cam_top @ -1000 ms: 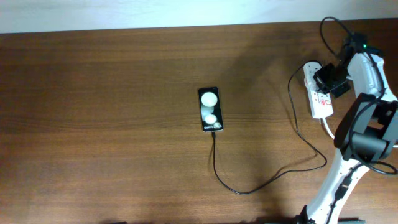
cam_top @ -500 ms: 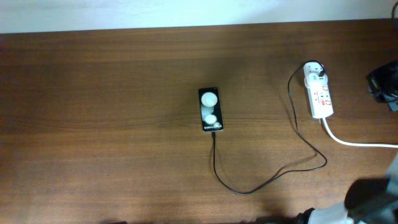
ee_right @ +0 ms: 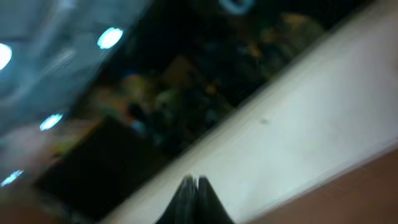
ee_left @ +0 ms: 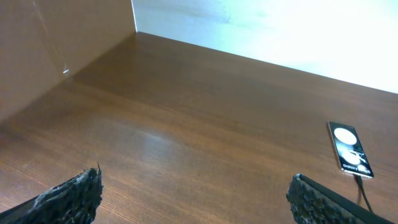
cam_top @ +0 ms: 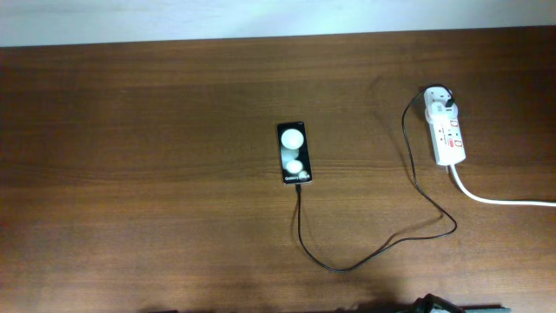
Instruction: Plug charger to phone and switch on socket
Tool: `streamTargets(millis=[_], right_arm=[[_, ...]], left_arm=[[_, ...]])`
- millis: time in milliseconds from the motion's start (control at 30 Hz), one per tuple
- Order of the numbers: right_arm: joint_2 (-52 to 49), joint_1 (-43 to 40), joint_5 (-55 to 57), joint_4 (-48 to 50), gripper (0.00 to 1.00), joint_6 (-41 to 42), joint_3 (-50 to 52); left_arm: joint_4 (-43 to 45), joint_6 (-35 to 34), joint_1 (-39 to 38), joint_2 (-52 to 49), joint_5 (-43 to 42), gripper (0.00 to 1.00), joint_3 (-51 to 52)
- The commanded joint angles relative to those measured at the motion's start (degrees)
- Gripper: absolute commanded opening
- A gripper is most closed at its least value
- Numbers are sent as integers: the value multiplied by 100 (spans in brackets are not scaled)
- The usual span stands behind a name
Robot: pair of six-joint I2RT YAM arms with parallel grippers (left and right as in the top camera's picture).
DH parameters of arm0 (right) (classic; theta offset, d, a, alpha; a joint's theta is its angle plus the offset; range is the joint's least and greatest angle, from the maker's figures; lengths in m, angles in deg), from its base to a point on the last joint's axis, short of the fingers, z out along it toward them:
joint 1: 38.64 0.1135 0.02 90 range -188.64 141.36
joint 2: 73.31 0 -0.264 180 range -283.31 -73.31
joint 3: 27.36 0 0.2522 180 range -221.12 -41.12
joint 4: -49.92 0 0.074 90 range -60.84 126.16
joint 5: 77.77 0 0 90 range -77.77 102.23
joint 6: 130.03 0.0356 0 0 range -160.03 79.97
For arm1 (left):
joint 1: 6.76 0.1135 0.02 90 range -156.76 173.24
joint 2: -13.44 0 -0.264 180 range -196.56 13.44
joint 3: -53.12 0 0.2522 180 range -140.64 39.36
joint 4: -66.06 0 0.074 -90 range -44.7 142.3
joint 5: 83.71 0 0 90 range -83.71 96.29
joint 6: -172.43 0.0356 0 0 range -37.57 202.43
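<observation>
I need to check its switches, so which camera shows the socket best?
Overhead: the socket is fully visible, red switch marks showing. The left wrist view shows the phone but no socket; the right wrist view is blurred, no socket.

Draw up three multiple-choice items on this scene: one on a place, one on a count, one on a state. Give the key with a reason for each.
1. In the overhead view, the power strip lies:
A. left of the phone
B. on top of it
C. right of it

2. How many white round spots does the phone show?
A. one
B. two
C. four

3. The left gripper is:
A. open, holding nothing
B. shut on the phone
C. shut on the power strip

Key:
1 C, the strip sits far to the right, well apart from the phone.
2 B, a larger spot sits above a smaller one.
3 A, its fingers stand wide apart with nothing between them in the left wrist view.
</observation>
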Motion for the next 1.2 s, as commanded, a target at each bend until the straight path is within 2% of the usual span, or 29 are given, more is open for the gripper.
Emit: streamTargets(millis=[0,67,167,267,333,533,667,867,933,1033,1167], right_arm=[[-24,485,-540,400,11,48,-7],[35,1226,-323,101,12,-680,4],[409,2568,907,-306,14,-1440,146],[942,3195,1587,-302,13,-1554,560],[1519,3320,1943,-22,13,-1554,1132],[3552,3322,1928,1515,16,-1550,3244],[4566,3300,2048,1663,17,-1554,3530],[5998,3298,2850,1580,20,-1727,3777],[6105,3254,3108,1519,20,-1751,3810],[6111,3064,3154,1537,21,-1770,3829],[6111,2968,3084,1534,21,-1770,3829]], left_arm=[[11,-55,-2,83,79,99,-20],[11,-55,-2,83,79,99,-20],[11,-55,-2,83,79,99,-20],[11,-55,-2,83,79,99,-20],[11,-55,-2,83,79,99,-20],[11,-55,-4,83,79,99,-20],[28,-57,-4,83,79,99,-17],[1591,-57,-4,83,79,99,127],[2072,-57,-4,83,76,99,446],[2682,-59,-4,83,-22,99,1231],[4135,-55,-4,81,-267,99,2636]])
